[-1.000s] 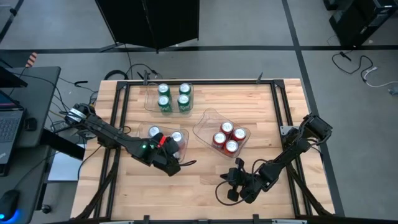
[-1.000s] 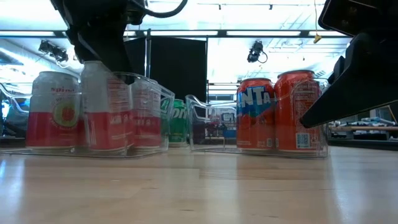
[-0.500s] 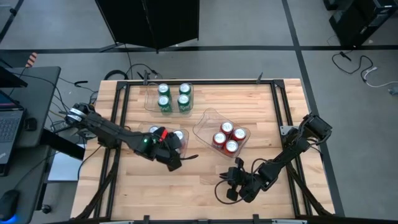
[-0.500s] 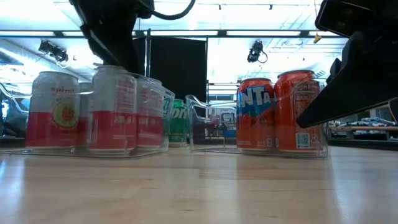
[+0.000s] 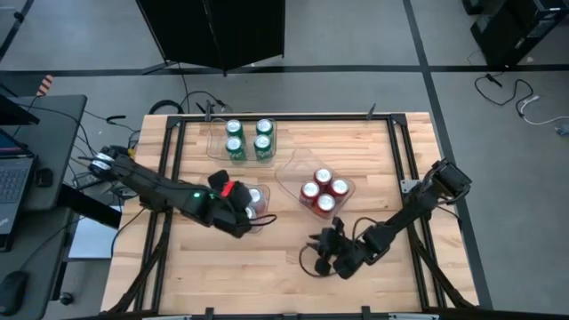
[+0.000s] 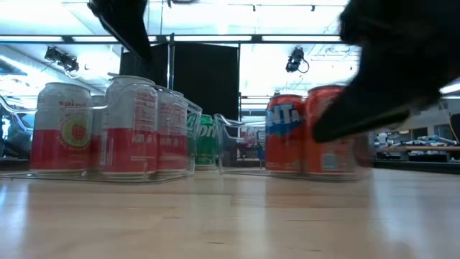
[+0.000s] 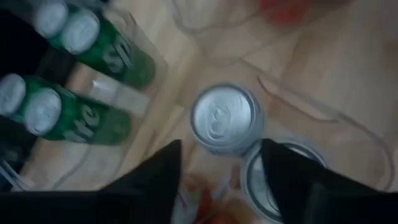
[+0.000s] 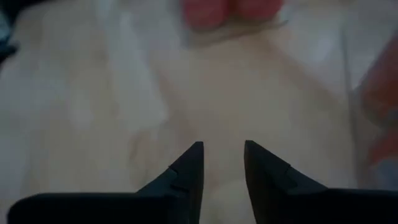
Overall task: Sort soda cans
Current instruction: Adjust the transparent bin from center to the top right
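Observation:
Several silver-white soda cans [image 6: 129,126] stand upright in a clear tray [image 5: 264,206] at the table's left. My left gripper [image 7: 221,144] hangs open above two of their tops [image 7: 227,118], clear of them. Several red cans [image 5: 323,189] stand in a second clear tray at the middle. Several green cans [image 5: 248,140] stand in a third tray at the far edge. My right gripper [image 8: 224,146] is open, low over bare wood near the front edge [image 5: 318,258], with the red cans farther off ahead of it.
Black rails [image 5: 172,169] run along the table's left and right sides. Bare wood [image 5: 267,276] lies along the near edge between the two arms. A desk with a laptop [image 5: 13,178] stands off the table's left side.
My left gripper has risen from the tray of silver-white cans and now hangs clear above them. My right gripper has swung toward the table's left edge, staying low. The red cans and their tray have shifted a little toward the far left.

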Robot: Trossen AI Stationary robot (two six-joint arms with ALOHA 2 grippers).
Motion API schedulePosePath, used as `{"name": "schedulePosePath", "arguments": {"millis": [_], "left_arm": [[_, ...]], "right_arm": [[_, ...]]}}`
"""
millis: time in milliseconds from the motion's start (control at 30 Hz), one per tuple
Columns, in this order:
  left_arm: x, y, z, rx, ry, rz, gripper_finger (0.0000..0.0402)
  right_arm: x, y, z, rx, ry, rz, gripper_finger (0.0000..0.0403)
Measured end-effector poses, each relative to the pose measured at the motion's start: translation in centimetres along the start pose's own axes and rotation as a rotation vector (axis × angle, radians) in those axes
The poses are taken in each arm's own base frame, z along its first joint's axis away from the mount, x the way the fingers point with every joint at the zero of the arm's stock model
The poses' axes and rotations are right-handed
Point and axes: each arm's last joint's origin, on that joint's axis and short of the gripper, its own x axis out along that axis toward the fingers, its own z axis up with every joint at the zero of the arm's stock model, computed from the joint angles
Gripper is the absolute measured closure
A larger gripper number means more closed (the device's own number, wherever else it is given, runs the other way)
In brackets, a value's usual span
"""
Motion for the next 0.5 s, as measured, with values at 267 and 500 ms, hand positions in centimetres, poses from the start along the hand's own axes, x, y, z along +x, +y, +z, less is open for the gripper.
{"name": "schedulePosePath", "arguments": {"millis": [267,500], "left_arm": [[-3.4,1.2,-2.2,-0.040,-0.179,-0.122,0.0388],[-5.2,1.7,-4.8,-0.110,-0.412,-0.171,0.0391]], "right_arm": [[1.3,0.6,3.4,-0.069,-0.073,0.011,0.0379],[2.0,1.8,8.4,-0.173,-0.107,-0.026,0.0398]]}}
